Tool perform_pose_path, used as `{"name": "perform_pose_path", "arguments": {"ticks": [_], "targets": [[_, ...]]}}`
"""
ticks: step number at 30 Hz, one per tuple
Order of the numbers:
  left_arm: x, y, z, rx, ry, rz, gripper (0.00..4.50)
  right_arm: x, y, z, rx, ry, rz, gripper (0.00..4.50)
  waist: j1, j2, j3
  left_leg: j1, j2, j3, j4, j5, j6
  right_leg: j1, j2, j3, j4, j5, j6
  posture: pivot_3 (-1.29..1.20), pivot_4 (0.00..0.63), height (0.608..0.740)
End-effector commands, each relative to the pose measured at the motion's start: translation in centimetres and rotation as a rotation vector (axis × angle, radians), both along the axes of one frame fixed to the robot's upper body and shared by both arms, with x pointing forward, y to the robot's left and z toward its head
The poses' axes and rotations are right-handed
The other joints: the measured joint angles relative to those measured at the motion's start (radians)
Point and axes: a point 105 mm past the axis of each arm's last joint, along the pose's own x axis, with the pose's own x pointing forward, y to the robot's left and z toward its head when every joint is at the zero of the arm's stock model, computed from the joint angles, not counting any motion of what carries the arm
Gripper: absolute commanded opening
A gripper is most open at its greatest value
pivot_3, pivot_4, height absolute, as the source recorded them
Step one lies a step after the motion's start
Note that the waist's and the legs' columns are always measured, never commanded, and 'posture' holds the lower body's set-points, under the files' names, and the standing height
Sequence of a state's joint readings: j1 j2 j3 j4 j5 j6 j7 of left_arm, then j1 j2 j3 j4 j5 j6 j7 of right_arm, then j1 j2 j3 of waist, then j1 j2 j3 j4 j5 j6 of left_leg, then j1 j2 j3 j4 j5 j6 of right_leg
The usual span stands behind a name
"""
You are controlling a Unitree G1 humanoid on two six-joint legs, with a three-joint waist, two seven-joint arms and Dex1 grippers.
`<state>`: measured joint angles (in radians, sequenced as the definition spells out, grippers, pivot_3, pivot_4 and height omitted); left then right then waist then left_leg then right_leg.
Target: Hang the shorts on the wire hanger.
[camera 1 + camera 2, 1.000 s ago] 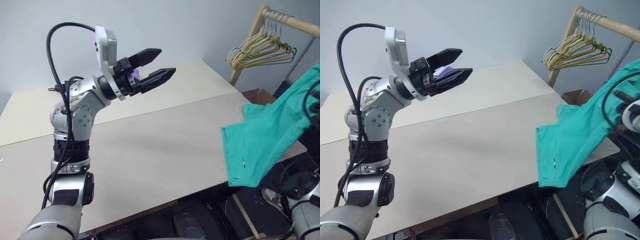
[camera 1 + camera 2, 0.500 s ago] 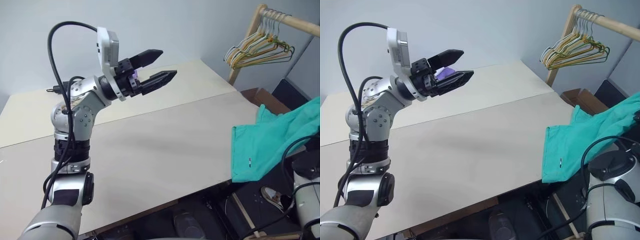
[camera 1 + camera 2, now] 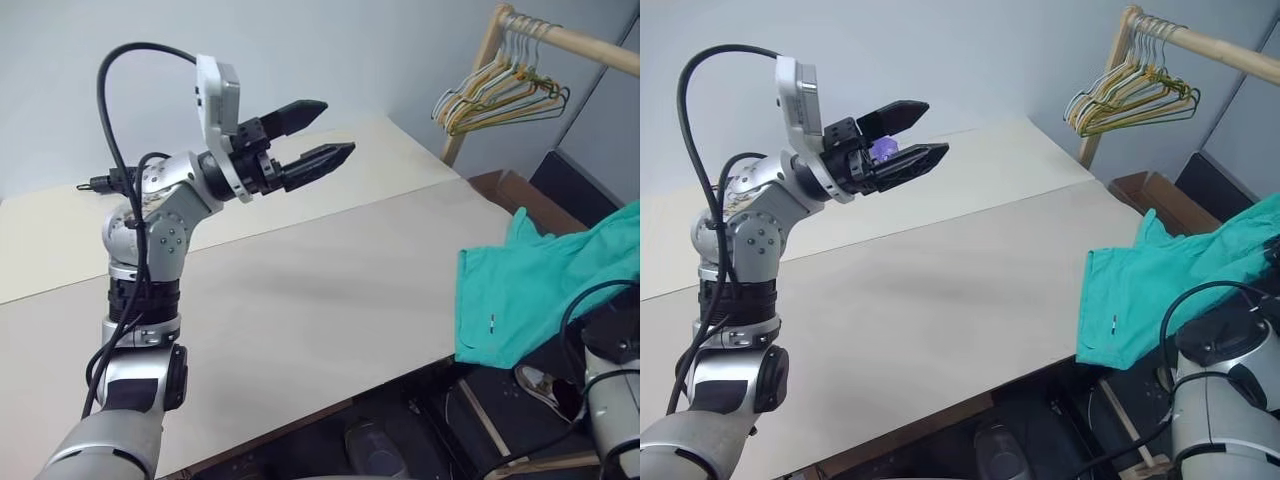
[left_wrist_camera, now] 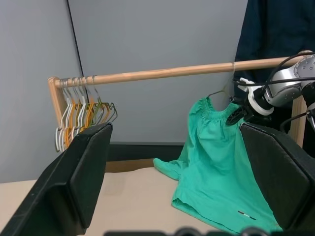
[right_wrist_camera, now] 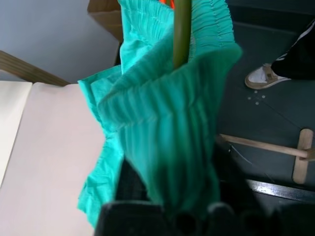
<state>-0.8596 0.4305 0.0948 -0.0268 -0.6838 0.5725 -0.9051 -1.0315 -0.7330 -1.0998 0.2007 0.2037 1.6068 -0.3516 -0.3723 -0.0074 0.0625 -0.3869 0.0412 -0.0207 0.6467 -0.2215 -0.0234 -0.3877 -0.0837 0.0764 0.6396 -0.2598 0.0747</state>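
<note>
Shorts (image 3: 530, 290) draped over table's (image 3: 300, 300) right edge; hanger bunch (image 3: 495, 90) on rail (image 3: 570, 35) behind

A plain grey-blue wall (image 3: 120, 30) stands behind a long pale beige table (image 3: 300, 290). At far right, a light wooden rail (image 3: 560, 35) carries pale multicoloured hangers (image 3: 495, 90); dark floor (image 5: 275, 54) below.

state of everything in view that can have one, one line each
shorts: waistband lifted, lower end lying on the table edge
wire hanger: running into the gathered waistband
left gripper: open, empty, raised above the table
right gripper: at the waistband, fabric draped over it
bunch of hangers: hanging on the wooden rail
</note>
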Motion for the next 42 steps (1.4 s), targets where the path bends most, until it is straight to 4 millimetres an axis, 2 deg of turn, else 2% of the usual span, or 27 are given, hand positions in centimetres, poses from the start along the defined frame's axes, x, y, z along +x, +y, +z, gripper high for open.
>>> {"name": "perform_pose_path", "arguments": {"ticks": [1,4,7,8,11,15,18,23,25,28,31,32,35,37,42], "targets": [[-0.6,0.0,1.2,0.005,-0.051,-0.008,4.5,-0.7,-0.5,1.2,-0.082,-0.013,-0.02,2.19,-0.004,0.0,0.0,0.0,0.0,0.0,0.0,0.0,0.0,0.0,0.0,0.0,0.0,0.0,0.0,-0.36,0.016,0.74],[-0.6,0.0,1.1,0.007,-0.052,-0.007,4.5,-0.9,-0.7,1.5,-0.163,0.001,-0.024,3.22,-0.008,0.0,0.0,0.001,0.0,0.001,-0.001,0.0,0.0,0.0,0.0,0.001,0.0,0.0,0.0,-0.36,0.017,0.74],[-0.6,0.0,1.2,0.006,-0.055,-0.005,4.5,-1.1,-1.0,2.0,-0.324,0.028,-0.027,4.28,-0.016,0.0,0.0,0.002,0.0,0.001,-0.001,0.0,0.0,0.001,0.0,0.002,0.0,0.0,0.001,-0.36,0.016,0.74],[-0.6,0.0,1.2,0.007,-0.056,-0.006,4.5,-1.1,-1.0,2.1,-0.363,0.035,-0.023,4.46,-0.017,0.0,0.0,0.002,0.0,0.001,-0.001,0.0,0.0,0.001,0.0,0.002,0.0,0.0,0.001,-0.36,0.015,0.74],[-0.6,0.0,1.1,0.008,-0.057,-0.006,4.5,-1.3,-0.7,2.9,-0.501,0.035,-0.034,4.46,-0.026,0.0,0.0,0.003,0.0,0.003,-0.001,0.0,0.0,0.001,0.0,0.004,0.0,-0.001,0.001,-0.36,0.012,0.74],[-0.5,0.0,1.1,0.012,-0.058,-0.003,4.5,-1.2,0.4,5.1,-0.693,-0.079,-0.044,4.46,-0.035,0.0,0.0,0.004,0.0,0.006,-0.002,0.0,0.0,0.001,0.0,0.007,0.001,-0.001,0.002,-0.36,0.02,0.74],[-0.5,0.1,0.7,0.024,-0.055,0.002,4.5,-1.3,1.4,6.3,-0.83,-0.143,-0.03,4.46,-0.045,0.0,0.0,0.004,0.0,0.007,-0.002,0.0,0.0,0.002,0.0,0.009,0.001,-0.001,0.002,-0.37,0.0,0.74],[-0.3,0.5,-0.3,0.056,-0.06,0.026,4.5,-1.4,4.4,8.5,-1.106,-0.275,0.05,4.46,-0.057,0.0,0.0,0.005,0.0,0.008,-0.002,0.0,0.0,0.002,0.0,0.01,0.001,0.0,0.003,-0.38,0.0,0.74],[-0.1,1.1,-1.2,0.081,-0.049,0.052,4.5,-1.6,6.5,9.6,-1.256,-0.365,0.106,4.46,-0.059,0.0,0.0,0.005,0.0,0.01,-0.002,0.0,0.0,0.002,0.0,0.012,0.001,0.0,0.004,-0.37,0.0,0.74],[0.2,1.8,-2.5,0.122,-0.035,0.086,4.5,-1.9,8.9,10.8,-1.322,-0.532,0.175,4.46,-0.068,0.0,0.0,0.006,0.0,0.012,-0.003,0.0,0.0,0.002,0.0,0.013,0.002,0.0,0.004,-0.34,0.0,0.74],[0.6,2.5,-3.8,0.187,-0.044,0.135,4.5,-1.1,10.9,11.8,-1.345,-0.655,0.32,4.46,-0.068,-0.002,0.0,0.009,0.0,0.014,-0.003,0.0,-0.001,0.003,0.0,0.016,0.002,0.001,0.005,-0.3,0.016,0.74],[0.9,2.8,-4.3,0.218,-0.051,0.157,4.5,-0.5,11.9,12.0,-1.324,-0.701,0.403,4.46,-0.068,-0.006,0.002,0.01,0.0,0.014,-0.003,0.0,-0.001,0.003,0.0,0.016,0.002,0.001,0.005,-0.28,0.032,0.74],[0.8,4.2,-5.3,0.272,-0.03,0.196,4.5,1.3,15.5,11.7,-1.234,-0.811,0.706,4.46,-0.068,-0.013,0.006,0.014,-0.002,0.014,-0.004,0.0,-0.001,0.009,0.0,0.021,0.001,0.001,0.006,-0.23,0.026,0.74],[0.2,5.1,-6.1,0.317,-0.034,0.22,4.5,2.2,18.3,10.3,-1.169,-0.851,0.954,4.46,-0.065,-0.018,0.009,0.02,-0.002,0.014,-0.006,0.0,-0.001,0.016,0.001,0.02,-0.001,0.001,0.005,-0.22,0.035,0.74],[-1.7,6.9,-8.3,0.424,-0.026,0.275,4.5,3.3,23.8,4.7,-1.005,-0.785,1.486,4.46,-0.011,-0.021,0.011,0.023,0.003,0.013,-0.007,0.0,-0.001,0.017,0.007,0.022,-0.009,0.002,0.003,-0.1,0.037,0.74]]}}
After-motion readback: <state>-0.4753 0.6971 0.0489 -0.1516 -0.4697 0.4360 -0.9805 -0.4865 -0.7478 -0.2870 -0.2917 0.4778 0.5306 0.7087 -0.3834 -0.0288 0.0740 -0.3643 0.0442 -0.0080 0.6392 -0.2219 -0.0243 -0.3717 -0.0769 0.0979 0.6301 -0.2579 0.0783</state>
